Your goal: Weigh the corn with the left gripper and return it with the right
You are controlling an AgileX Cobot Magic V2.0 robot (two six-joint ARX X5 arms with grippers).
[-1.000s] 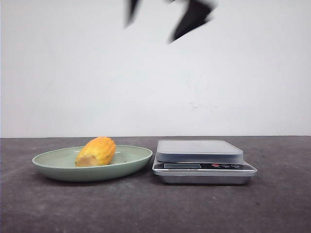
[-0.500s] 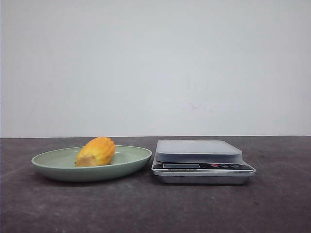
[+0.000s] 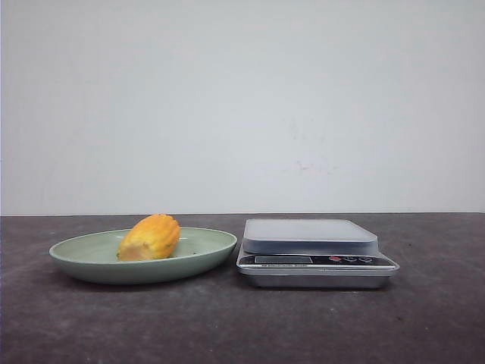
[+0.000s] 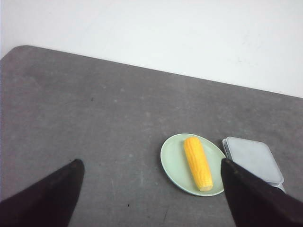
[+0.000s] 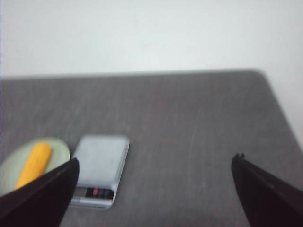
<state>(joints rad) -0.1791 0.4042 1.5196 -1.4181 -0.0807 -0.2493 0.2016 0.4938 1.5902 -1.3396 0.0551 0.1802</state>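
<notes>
The yellow-orange corn (image 3: pixel 150 237) lies in the green plate (image 3: pixel 83 255) left of the silver scale (image 3: pixel 312 250). In the left wrist view the corn (image 4: pixel 197 162) lies lengthwise on the plate (image 4: pixel 173 161) with the scale (image 4: pixel 253 158) beside it. My left gripper (image 4: pixel 150 165) is open and empty, high above the table, away from the plate. My right gripper (image 5: pixel 156 161) is open and empty, high above the table beside the scale (image 5: pixel 100 163); the corn (image 5: pixel 33 164) and plate (image 5: pixel 56 147) show at its edge. Neither gripper shows in the front view.
The dark grey table (image 3: pixel 242 326) carries only the plate and the scale. A white wall (image 3: pixel 242 106) stands behind it. The table's far corners show in the wrist views.
A second ago dark gripper parts showed at the top of the front view; they have gone up out of it. The corn, plate and scale have not moved.
</notes>
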